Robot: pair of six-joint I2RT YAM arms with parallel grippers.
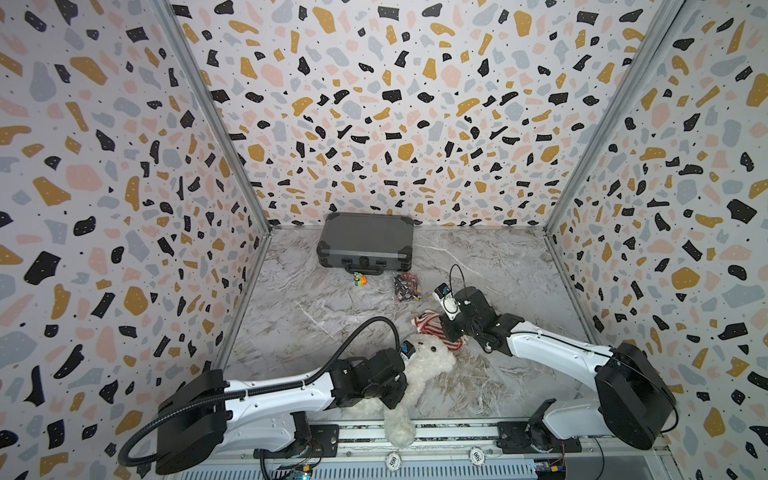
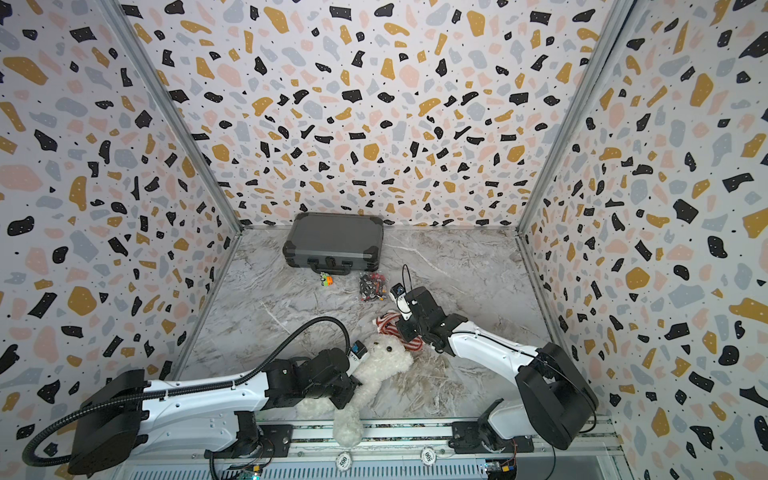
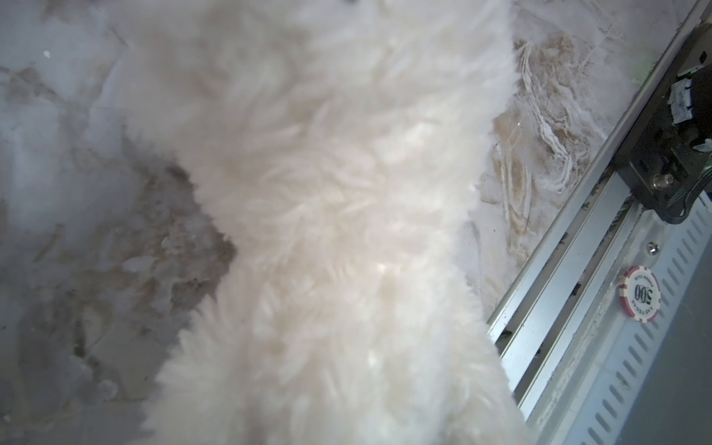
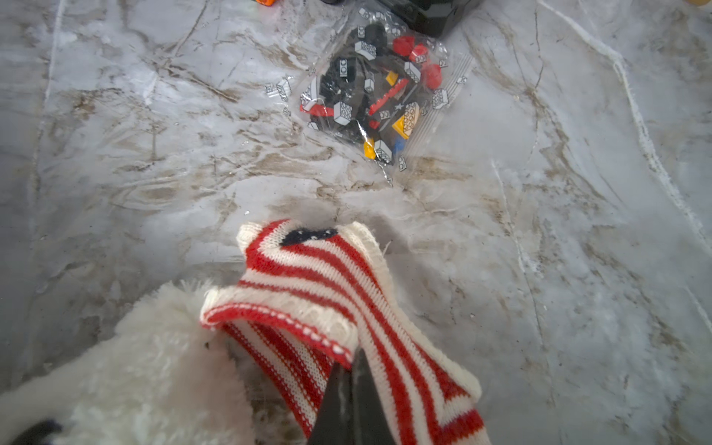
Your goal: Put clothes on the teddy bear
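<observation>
A white fluffy teddy bear (image 1: 432,361) lies near the 6 o'clock edge of the marble surface (image 1: 498,270), its head towards 1 o'clock and one leg over the front rail (image 1: 457,430). The left hand (image 1: 395,388) presses in at the bear's body from 9 o'clock. Fur hides its fingers, so its opening cannot be told. The right hand (image 4: 348,404), reaching in from 3 o'clock, is pinched closed on a red-and-white striped sweater (image 4: 327,277) lying against the bear's head at 12 o'clock. A grey case (image 1: 365,243) stands at the far 12 o'clock edge.

Left end effector (image 1: 395,394) angled downward, right end effector (image 4: 353,366) pinched closed
</observation>
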